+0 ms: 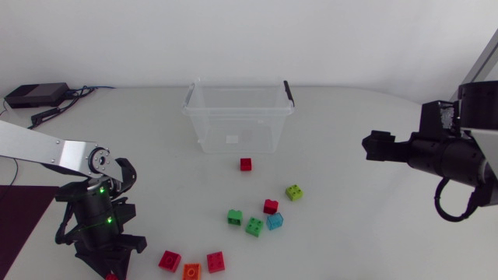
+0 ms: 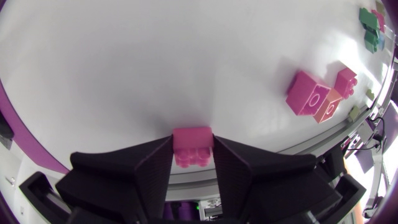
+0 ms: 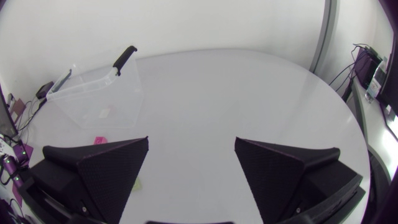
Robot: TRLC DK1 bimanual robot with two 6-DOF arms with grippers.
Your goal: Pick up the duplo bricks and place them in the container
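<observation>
Left wrist view has the red brick (image 2: 193, 148) sitting between the left fingers (image 2: 152, 171). Both inner faces press on its sides, so I read it as clamped. Head view puts that grasp at the lower left of the frame, at the near edge of the surface (image 1: 350, 101) and well apart from the container (image 1: 233, 128) at upper centre.

The step in hand, as I judge it, is lifting this brick and carrying it over. To do it well I would raise it straight up first, since it sits so close to the edge that a sideways drag could tip it off. Then I would swing high enough to pass the container's wall and let go only once above its open middle. The path runs near the loose bricks (image 1: 254, 226) at lower centre, so height matters there too. The right fingers (image 3: 106, 168) stand wide apart, holding nothing, and in head view they sit at the right of the frame, out of the way.

The brick looks near square, so I see no clear long axis. Two rounded lobes on its side nearer the wrist are probably studs, which would mean it points back toward the wrist, but I cannot be sure.
</observation>
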